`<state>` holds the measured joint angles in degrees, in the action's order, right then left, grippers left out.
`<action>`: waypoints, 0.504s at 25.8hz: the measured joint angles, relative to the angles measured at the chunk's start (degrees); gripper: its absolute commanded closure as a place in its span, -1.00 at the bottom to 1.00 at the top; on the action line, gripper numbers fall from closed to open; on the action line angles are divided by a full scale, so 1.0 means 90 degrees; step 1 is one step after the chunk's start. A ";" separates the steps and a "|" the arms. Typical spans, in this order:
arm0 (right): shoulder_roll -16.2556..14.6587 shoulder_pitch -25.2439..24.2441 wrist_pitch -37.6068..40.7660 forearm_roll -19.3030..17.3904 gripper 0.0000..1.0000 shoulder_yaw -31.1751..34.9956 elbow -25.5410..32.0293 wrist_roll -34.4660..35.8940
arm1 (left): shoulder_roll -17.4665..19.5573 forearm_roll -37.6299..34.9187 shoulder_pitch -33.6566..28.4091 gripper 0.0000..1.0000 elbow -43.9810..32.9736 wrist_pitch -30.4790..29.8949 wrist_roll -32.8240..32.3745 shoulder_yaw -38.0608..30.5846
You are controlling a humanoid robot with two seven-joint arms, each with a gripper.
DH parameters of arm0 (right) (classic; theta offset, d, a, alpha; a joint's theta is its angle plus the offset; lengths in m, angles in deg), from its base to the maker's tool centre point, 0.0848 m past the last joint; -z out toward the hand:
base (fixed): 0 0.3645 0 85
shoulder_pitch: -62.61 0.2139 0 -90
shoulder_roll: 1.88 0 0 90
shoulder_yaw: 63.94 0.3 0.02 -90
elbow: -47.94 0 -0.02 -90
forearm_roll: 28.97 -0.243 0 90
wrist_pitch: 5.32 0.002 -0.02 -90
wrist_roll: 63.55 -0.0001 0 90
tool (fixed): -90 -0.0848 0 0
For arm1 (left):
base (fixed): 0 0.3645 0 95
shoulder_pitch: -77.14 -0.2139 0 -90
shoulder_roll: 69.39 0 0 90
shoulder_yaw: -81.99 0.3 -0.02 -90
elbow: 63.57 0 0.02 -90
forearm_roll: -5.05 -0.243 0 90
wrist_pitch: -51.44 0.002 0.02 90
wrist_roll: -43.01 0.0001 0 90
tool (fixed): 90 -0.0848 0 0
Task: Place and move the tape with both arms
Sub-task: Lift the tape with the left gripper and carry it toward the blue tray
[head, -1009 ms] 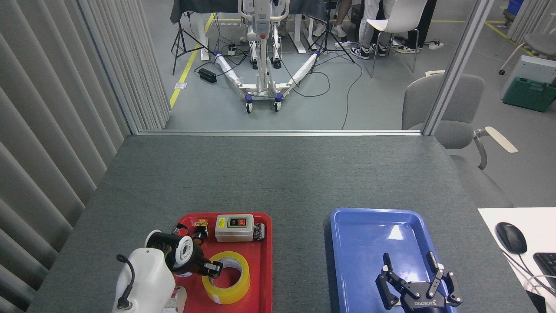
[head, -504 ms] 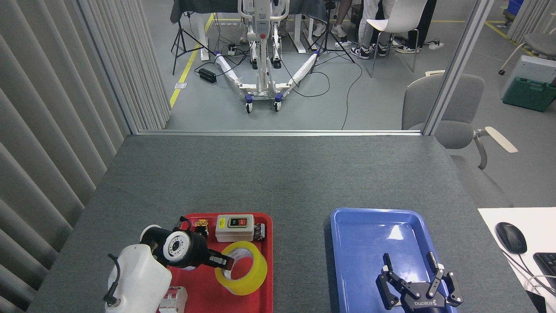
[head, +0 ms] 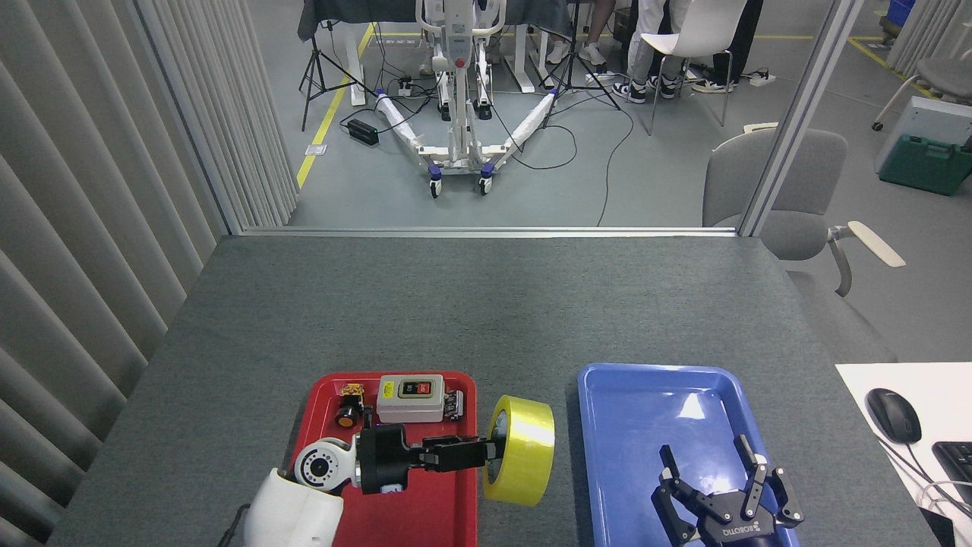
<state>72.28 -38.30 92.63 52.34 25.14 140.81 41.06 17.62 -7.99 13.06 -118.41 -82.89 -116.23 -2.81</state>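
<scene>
- Left hand (head: 486, 450) was pinching the tape (head: 520, 450) by its rim, one finger tucked into the whitish core, the roll lifted on edge and tilted just past the right lip of the red tray (head: 395, 524).
- Tape sat in the gap between that tray and the blue tray (head: 645, 380), above the grey bench (head: 486, 304), apart from both tray floors.
- Right hand (head: 721, 486) waited low over the blue tray, fingers spread wide and holding nothing.
- For a clean handover, I'd judge the left should keep the roll level with its free side turned towards the right hand, and let go only once the other fingers have closed on the band. A glossy roll like that could slip or swing.
- Writing: white lettering on the right hand's black body appeared upside down and too small to read with confidence.
- Grey switch box (head: 411, 397) in the red tray carried a yellow sticker and a red-and-black rocker, but no legible text.
</scene>
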 measured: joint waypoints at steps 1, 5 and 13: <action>-0.0084 -0.0011 0.0503 0.0003 -1.00 0.0050 0.0004 0.0116 | -0.0077 0.0039 0.0000 1.00 0.0094 -0.0026 0.0024 0.0040; -0.0521 -0.0041 0.2752 0.0007 -1.00 0.0370 0.0024 0.0554 | -0.0239 0.0111 0.0000 1.00 0.0248 -0.0063 0.0064 0.0092; -0.0917 -0.0067 0.4062 -0.0032 -1.00 0.0486 0.0142 0.0742 | -0.0295 0.0135 -0.0004 1.00 0.0377 -0.0074 0.0091 0.0079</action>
<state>64.03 -38.90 129.20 52.05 29.52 142.09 47.73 14.97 -6.77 13.02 -115.02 -83.56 -115.40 -2.10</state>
